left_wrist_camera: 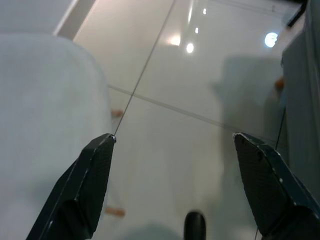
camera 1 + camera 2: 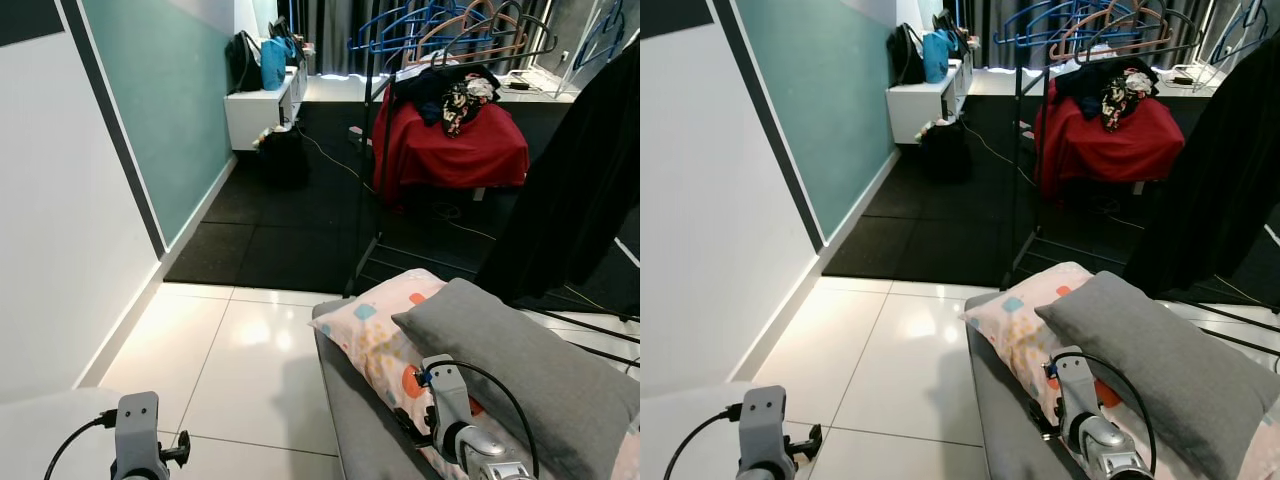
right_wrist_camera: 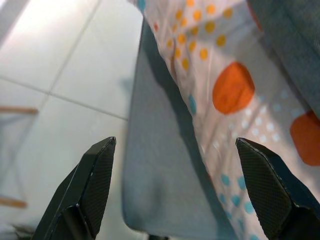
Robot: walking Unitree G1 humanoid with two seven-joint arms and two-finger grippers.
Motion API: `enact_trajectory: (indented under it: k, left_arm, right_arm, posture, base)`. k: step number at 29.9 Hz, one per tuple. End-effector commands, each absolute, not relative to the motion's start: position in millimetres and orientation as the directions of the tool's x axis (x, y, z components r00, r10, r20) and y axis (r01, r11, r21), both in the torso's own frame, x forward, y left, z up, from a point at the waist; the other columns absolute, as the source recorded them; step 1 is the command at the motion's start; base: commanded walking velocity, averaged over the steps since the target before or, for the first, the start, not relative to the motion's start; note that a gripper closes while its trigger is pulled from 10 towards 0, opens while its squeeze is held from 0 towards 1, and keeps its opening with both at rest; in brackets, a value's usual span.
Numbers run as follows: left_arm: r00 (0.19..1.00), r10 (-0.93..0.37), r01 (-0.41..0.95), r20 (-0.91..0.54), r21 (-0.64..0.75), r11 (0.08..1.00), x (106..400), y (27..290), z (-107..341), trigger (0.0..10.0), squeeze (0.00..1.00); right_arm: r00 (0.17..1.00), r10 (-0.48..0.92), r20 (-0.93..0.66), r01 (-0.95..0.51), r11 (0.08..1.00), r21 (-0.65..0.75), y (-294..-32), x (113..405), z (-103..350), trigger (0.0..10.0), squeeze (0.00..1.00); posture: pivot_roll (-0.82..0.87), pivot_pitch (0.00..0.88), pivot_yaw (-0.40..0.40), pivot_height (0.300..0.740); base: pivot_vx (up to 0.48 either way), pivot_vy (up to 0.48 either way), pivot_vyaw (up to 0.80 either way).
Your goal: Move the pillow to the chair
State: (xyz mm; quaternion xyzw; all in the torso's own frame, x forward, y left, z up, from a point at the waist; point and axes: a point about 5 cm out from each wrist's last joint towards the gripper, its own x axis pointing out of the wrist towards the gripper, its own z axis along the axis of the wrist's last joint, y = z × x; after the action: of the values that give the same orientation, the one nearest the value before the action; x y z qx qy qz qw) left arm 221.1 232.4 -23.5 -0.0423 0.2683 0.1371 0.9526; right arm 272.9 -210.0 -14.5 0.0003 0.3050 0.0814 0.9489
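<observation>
The right gripper (image 3: 172, 187) is positioned low over the near edge of a grey sofa (image 3: 165, 165), with its two black fingers spread wide apart and nothing between them. Directly beyond the fingers lies the patterned pillow (image 2: 385, 335), white with orange, yellow and blue dots, resting on the sofa seat. A plain grey pillow (image 2: 520, 370) lies on top of the patterned pillow, covering its far side and leaving the end nearest the tiled floor (image 2: 240, 360) exposed. The right gripper is close to the patterned pillow but not in contact with it. The left gripper (image 1: 172, 187) hangs over the glossy floor tiles, fingers likewise spread apart and empty, just beside the rounded edge of a pale grey chair (image 1: 47, 115) that also appears in the lower left corner of the head views. Beyond the tiles, a dark mat area holds a clothes rack (image 2: 450, 25) with hangers, a red-covered heap (image 2: 455, 150) and a white cabinet (image 2: 260, 110) against the teal wall (image 2: 165, 100).
</observation>
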Motion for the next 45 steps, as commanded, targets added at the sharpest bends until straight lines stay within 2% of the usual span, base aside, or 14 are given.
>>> enact_trajectory:
  k: [1,3,13,18,27,30,34,36,41,45]
  left_arm:
    - [0.814,0.255,-0.31,-0.522,-0.018,0.95,221,241,-24,10.0,0.0]
    - [0.823,0.254,-0.308,-0.508,-0.024,0.951,227,242,-21,10.0,0.0]
    - [0.852,0.216,-0.274,-0.477,-0.055,0.96,243,238,-13,10.0,0.0]
    - [0.863,0.173,-0.261,-0.474,-0.125,0.957,248,225,-13,10.0,0.0]
    - [0.873,0.212,-0.338,-0.439,-0.232,0.912,249,222,-7,10.0,0.0]
    - [0.873,0.241,-0.381,-0.423,-0.286,0.879,237,221,-7,10.0,0.0]
    - [0.886,0.223,-0.348,-0.407,-0.265,0.899,235,216,-3,10.0,0.0]
    - [0.888,0.209,-0.33,-0.409,-0.25,0.91,235,214,-1,10.0,0.0]
    - [0.891,0.193,-0.319,-0.412,-0.263,0.91,233,212,0,10.0,0.0]
    - [0.89,0.191,-0.313,-0.415,-0.251,0.916,229,215,0,10.0,0.0]
  right_arm:
    - [0.824,0.161,-0.544,-0.112,0.986,0.122,-209,279,-9,10.0,0.0]
    - [0.832,0.172,-0.528,-0.099,0.982,0.162,-207,282,-7,10.0,0.0]
    - [0.836,0.191,-0.514,-0.126,0.979,0.159,-199,293,2,10.0,0.0]
    - [0.837,0.194,-0.512,-0.122,0.978,0.172,-203,296,5,10.0,0.0]
    - [0.844,0.165,-0.511,-0.088,0.981,0.172,-218,293,6,10.0,0.0]
    - [0.84,0.16,-0.518,-0.081,0.982,0.172,-226,289,6,10.0,0.0]
    - [0.84,0.157,-0.519,-0.072,0.981,0.18,-230,288,5,10.0,0.0]
    - [0.84,0.154,-0.52,-0.073,0.982,0.172,-231,288,6,10.0,0.0]
    - [0.839,0.138,-0.527,-0.076,0.987,0.139,-239,287,8,10.0,0.0]
    - [0.839,0.109,-0.533,-0.082,0.994,0.073,-255,291,17,10.0,0.0]
  posture:
    - [-0.1,0.0,0.039,0.74]
    - [-0.1,0.0,0.033,0.74]
    - [-0.13,0.0,0.049,0.74]
    - [-0.14,0.0,0.045,0.74]
    - [-0.17,0.0,0.017,0.74]
    - [-0.18,0.0,0.008,0.74]
    - [-0.19,0.0,-0.002,0.74]
    - [-0.19,0.023,-0.006,0.74]
    - [-0.2,0.019,0.006,0.74]
    - [-0.2,0.035,0.016,0.74]
  base:
    - [0.0,0.0,0.0]
    - [0.0,0.0,0.0]
    - [0.0,0.0,0.0]
    - [0.0,-0.472,0.0]
    - [0.0,-0.309,0.0]
    - [0.0,0.0,0.0]
    - [0.0,0.0,0.0]
    - [0.0,-0.459,0.0]
    - [0.0,-0.48,0.0]
    - [0.0,-0.287,0.0]
